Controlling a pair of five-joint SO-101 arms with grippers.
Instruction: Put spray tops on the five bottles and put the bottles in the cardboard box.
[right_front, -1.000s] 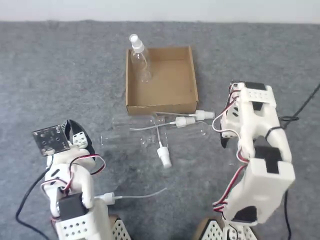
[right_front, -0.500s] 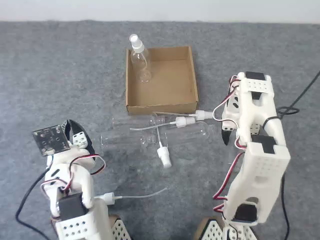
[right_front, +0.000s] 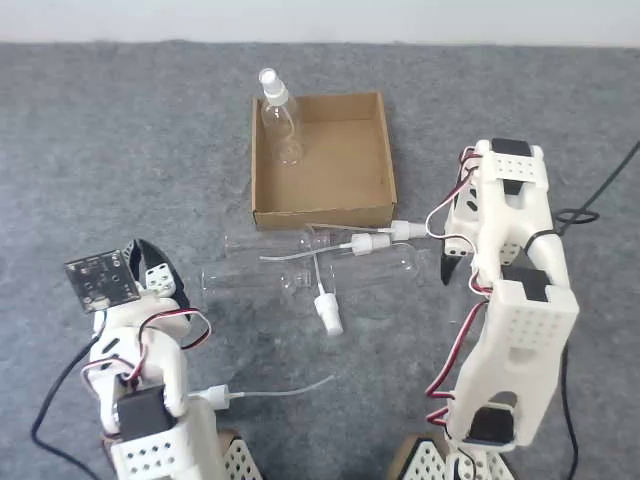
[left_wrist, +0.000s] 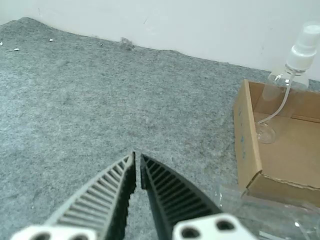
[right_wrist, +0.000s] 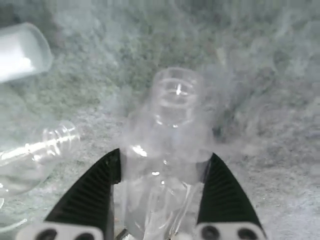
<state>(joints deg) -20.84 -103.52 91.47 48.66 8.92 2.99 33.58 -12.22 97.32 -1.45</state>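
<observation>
At the left of the table, the left gripper (left_wrist: 137, 159) is hanging over the bare grey felt matting (right_front: 120, 150) with its ribbed black jaws drawn almost together on nothing. It is carrying no part, and seems to be waiting until a bottle is ready to be capped. Just beside that arm's base, a white spray top with a long thin dip tube (right_front: 220, 395) is lying flat, probably so that this arm can reach it easily. Further along, the open brown cardboard box (right_front: 320, 214) is sitting at the far side of the work area. One finished clear bottle with a white spray top (right_front: 281, 120) is leaning in its far left-hand corner, where the walls are propping it and keeping it from rolling. In front of the box, uncapped clear plastic bottles (right_front: 250, 277) are lying on their sides among three more white spray tops (right_front: 328, 314), whose tubes are crossing the bottles. This heap is lying between the two arms, presumably so either can get at it. At the right, the right gripper (right_wrist: 164, 159) is pinching an uncapped clear plastic bottle (right_wrist: 175, 100) across its body, one black jaw on each side, with the open threaded neck pointing away from the wrist — a hold that is leaving the mouth free to take a top. From above, that gripper (right_front: 450, 265) is sitting low at the right end of the heap.
</observation>
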